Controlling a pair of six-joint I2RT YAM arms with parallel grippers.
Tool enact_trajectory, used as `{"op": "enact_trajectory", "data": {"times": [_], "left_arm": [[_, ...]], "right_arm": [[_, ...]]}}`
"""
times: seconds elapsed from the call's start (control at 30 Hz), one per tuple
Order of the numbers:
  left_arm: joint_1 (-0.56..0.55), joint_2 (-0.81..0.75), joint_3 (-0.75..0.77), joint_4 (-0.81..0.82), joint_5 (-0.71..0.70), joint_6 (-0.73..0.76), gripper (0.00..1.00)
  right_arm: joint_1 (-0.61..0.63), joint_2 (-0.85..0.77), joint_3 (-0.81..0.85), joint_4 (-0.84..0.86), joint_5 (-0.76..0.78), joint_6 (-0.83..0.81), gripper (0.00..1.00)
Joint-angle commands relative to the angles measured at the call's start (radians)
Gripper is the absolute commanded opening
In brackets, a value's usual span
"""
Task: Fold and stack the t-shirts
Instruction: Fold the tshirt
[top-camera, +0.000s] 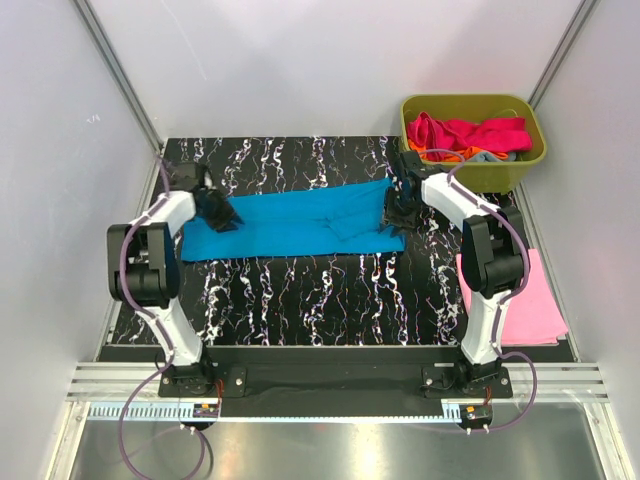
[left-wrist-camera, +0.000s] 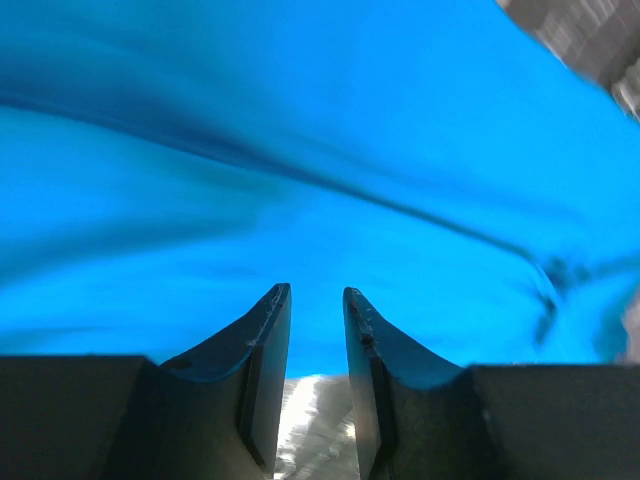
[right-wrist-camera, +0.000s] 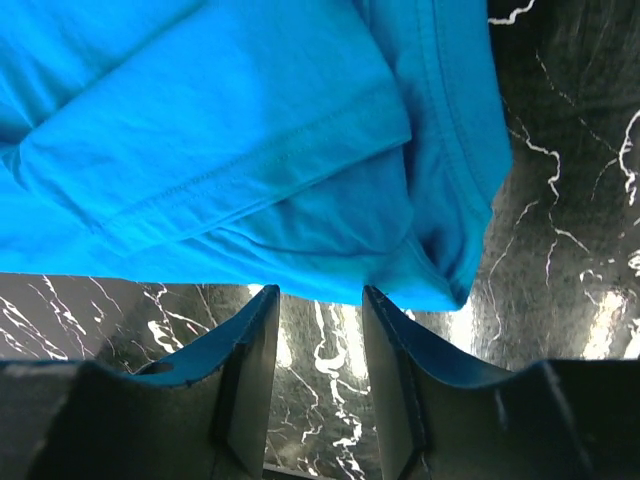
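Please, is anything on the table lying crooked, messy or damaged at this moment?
Nothing looks damaged or spilled. The cyan t-shirt, folded into a long strip, lies slightly slanted across the mat, and a sleeve makes an uneven flap near the right gripper. The other t-shirts in the olive tub are an unfolded heap.

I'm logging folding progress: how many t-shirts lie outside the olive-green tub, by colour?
Bright cyan-blue cloth t-shirt: 1
Light pink cloth t-shirt: 1
Total: 2
The shirts heaped in the olive-green plastic tub overlap too much to count.
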Motion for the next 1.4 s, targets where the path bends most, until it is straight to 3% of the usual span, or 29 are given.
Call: {"op": "enact_trajectory", "data": {"times": [0.0,0.17,0.37,0.7,0.83,0.97,1.3,1.33,1.37], "left_arm": [[-0.139,-0.067,-0.034,0.090,0.168,-0.079,0.33],[-0.277,-0.062,-0.006,0.147,0.190,-0.103,0.33],[-0.276,-0.099,0.000,0.108,0.193,-0.101,0.33],[-0.104,-0.185,-0.089,0.039,0.202,-0.021,0.34],[-0.039,-0.150,-0.040,-0.031,0.194,0.021,0.34],[-0.030,-0.107,0.004,-0.079,0.176,0.062,0.41],[0.004,-0.038,0.011,-0.134,0.113,0.145,0.48],[0.005,-0.035,0.006,-0.134,0.114,0.145,0.49],[0.008,-0.025,0.005,-0.136,0.120,0.148,0.50]], "right_arm": [[-0.017,-0.050,-0.018,0.053,-0.009,-0.003,0.46],[-0.030,-0.046,-0.076,0.114,-0.013,0.008,0.40],[-0.068,0.023,-0.121,0.169,0.052,0.003,0.39],[-0.088,0.003,-0.139,0.130,0.110,-0.030,0.43],[-0.086,-0.020,-0.078,0.067,0.109,-0.061,0.45],[-0.086,-0.093,-0.045,0.031,0.139,-0.037,0.54],[-0.016,-0.104,-0.016,0.053,0.147,0.326,0.66],[-0.005,-0.083,-0.009,0.060,0.147,0.345,0.99],[0.010,-0.067,0.005,0.059,0.147,0.358,1.00]]}}
